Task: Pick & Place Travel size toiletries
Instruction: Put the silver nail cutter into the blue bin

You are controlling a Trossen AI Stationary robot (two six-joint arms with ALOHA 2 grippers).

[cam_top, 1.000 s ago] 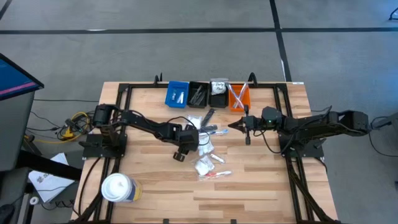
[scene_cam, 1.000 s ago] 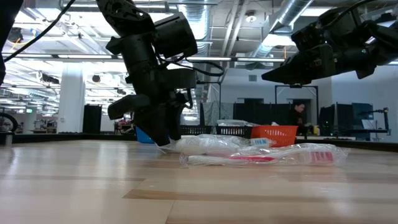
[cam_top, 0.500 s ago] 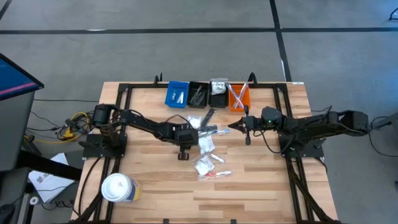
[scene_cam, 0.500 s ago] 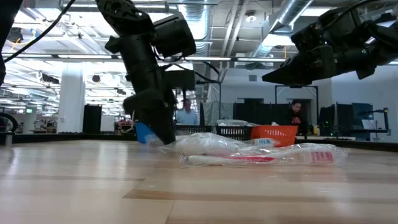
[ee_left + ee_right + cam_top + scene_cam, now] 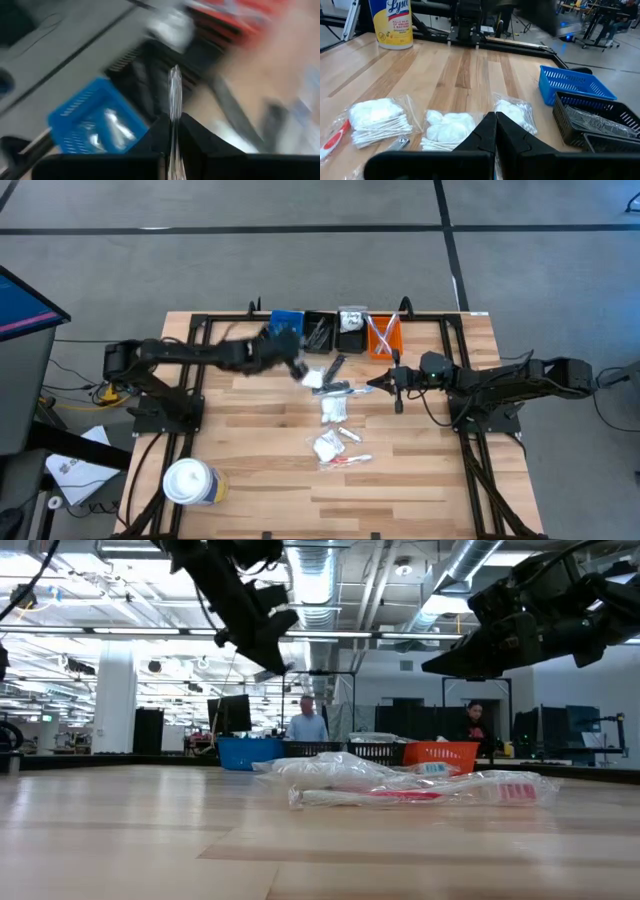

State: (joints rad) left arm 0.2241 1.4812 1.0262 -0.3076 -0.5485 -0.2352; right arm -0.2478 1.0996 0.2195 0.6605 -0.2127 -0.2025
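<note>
The left pincer [image 5: 172,131], clamped on a thin clear sachet [image 5: 174,95], should centre over the blue bin [image 5: 95,120] just below and ahead before letting go, edge pointing down.

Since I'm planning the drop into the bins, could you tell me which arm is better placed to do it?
Left. The left gripper is shut on a clear sachet and sits right by the blue bin. The right gripper is shut, holds nothing and waits beside the pile.
</note>
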